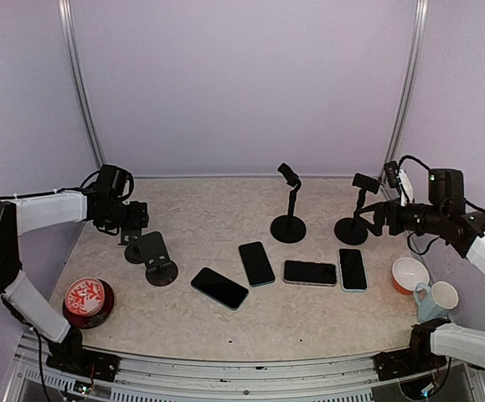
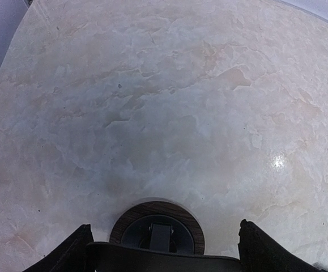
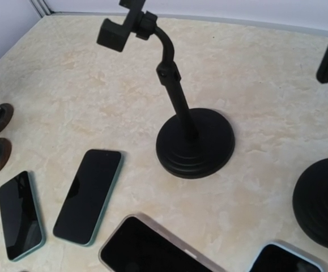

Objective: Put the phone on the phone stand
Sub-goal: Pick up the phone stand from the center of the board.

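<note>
Left claw [image 2: 164, 226] spread, empty, over stand base [image 2: 124, 218]; right claw [image 1: 379, 213] open, empty. Probably best: pinch phone [image 1: 353, 269] across long edges.

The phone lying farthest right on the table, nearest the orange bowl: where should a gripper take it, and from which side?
Probably from straight above, pinching the rightmost phone across its narrow width at mid-length. It lies flat, face up, so only its thin long edges are offered. The neighbouring phone nearly touches its left edge, leaving a finger little room there.
</note>
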Controlling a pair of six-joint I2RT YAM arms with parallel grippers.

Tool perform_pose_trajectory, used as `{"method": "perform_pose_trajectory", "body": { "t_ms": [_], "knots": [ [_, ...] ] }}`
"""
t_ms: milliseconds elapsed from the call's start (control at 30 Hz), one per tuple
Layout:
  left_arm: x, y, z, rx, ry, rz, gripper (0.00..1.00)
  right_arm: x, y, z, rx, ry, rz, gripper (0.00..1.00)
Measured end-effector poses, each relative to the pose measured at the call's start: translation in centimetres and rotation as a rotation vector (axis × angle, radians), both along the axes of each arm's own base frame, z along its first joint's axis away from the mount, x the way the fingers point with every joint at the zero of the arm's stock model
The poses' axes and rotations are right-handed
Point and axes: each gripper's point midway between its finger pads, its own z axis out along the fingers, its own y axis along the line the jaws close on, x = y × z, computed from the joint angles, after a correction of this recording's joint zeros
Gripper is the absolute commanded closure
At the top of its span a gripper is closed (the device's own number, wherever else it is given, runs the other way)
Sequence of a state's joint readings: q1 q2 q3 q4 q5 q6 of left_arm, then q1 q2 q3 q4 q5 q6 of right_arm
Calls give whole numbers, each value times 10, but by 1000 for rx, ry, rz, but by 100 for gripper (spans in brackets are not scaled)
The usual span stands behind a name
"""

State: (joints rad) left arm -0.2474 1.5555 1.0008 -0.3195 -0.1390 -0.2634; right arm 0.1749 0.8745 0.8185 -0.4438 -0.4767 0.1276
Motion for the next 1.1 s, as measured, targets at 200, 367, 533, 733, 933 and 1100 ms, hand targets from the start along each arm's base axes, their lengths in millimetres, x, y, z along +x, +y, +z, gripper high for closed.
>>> {"method": "perform_pose_trajectory", "body": {
  "t_ms": [200,367,533,733,933,1100],
  "knots": [
    [2,0,-2,3,-1,-5,32,-1,-1,1,-1,-6,-4,0],
    [2,1,-1,9,-5,-6,42,-1,-1,-1,-2,-2,-6,0],
    [2,1,0,12,-4,-3,41,-1,-2,-2,-4,-1,-8,0],
    [16,2,23,27,-30,7,41,-1,-2,-2,-3,0,-9,0],
    [49,14,56,42,-105,50,40,-2,-2,-1,-3,-5,-9,0],
    [70,27,59,63,-111,84,40,-4,-2,-1,-2,-10,-9,0]
  ]
}}
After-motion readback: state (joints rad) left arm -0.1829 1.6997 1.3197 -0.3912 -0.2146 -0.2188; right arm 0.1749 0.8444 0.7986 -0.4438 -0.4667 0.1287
